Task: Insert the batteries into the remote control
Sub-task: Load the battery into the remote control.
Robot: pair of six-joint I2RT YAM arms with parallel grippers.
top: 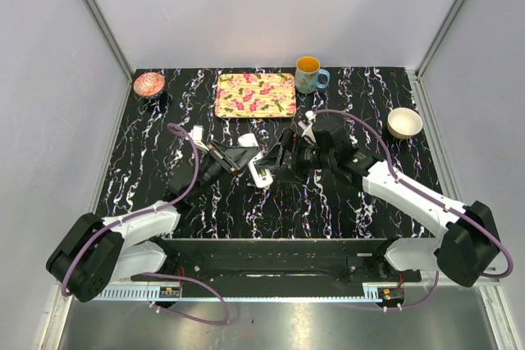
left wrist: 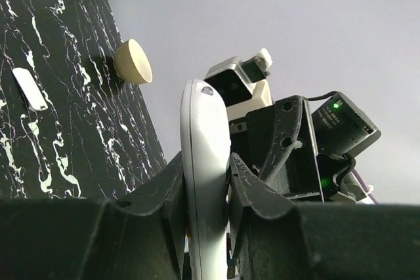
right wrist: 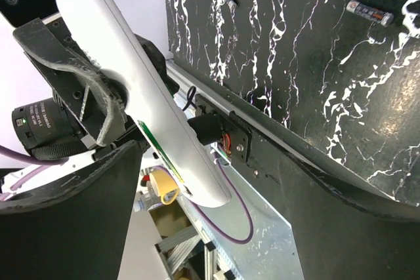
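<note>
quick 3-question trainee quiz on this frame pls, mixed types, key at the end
1. True or false: the left gripper is shut on the remote.
2. Which stands just right of the flowered tray at the back of the table? A) mug B) bottle C) plate
3. Fill in: in the right wrist view, a battery lies on the ____.
Key: 1 true; 2 A; 3 table.
</note>
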